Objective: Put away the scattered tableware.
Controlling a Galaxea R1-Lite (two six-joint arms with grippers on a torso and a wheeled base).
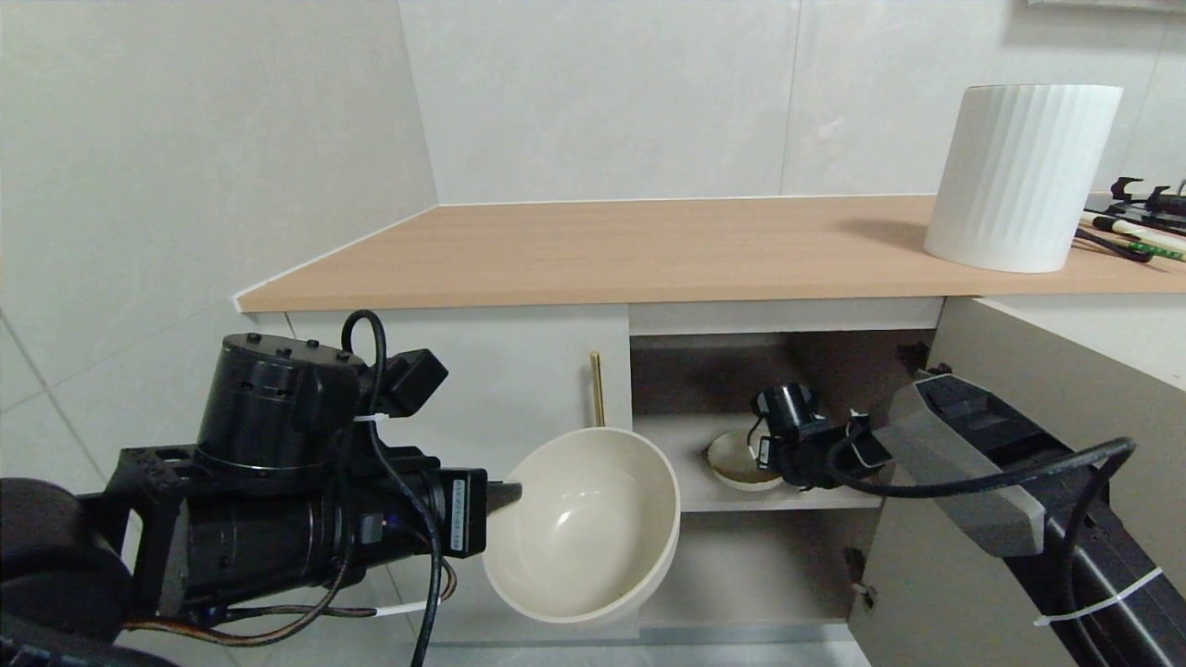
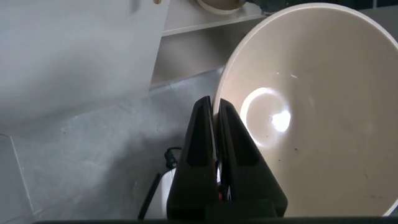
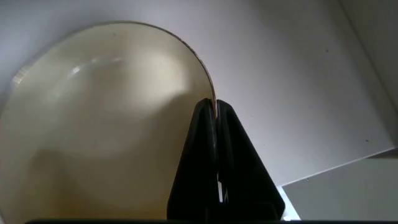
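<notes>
My left gripper [image 1: 515, 496] is shut on the rim of a large cream bowl [image 1: 584, 523], holding it tilted in the air in front of the closed cabinet door. The left wrist view has the fingers [image 2: 202, 134] pinching that bowl's [image 2: 317, 112] edge. Inside the open cabinet, my right gripper [image 1: 762, 463] is shut on the rim of a small cream bowl [image 1: 737, 460] lying on the shelf [image 1: 704, 500]. In the right wrist view its fingers [image 3: 202, 124] clamp the bowl's [image 3: 106, 118] thin edge.
A wooden counter [image 1: 649, 245] runs above the cabinet, with a white ribbed container [image 1: 1019, 176] and pens and black tools [image 1: 1135, 227] at its right. The cabinet door [image 1: 936, 519] stands open on the right. A brass handle [image 1: 598, 389] is on the closed door.
</notes>
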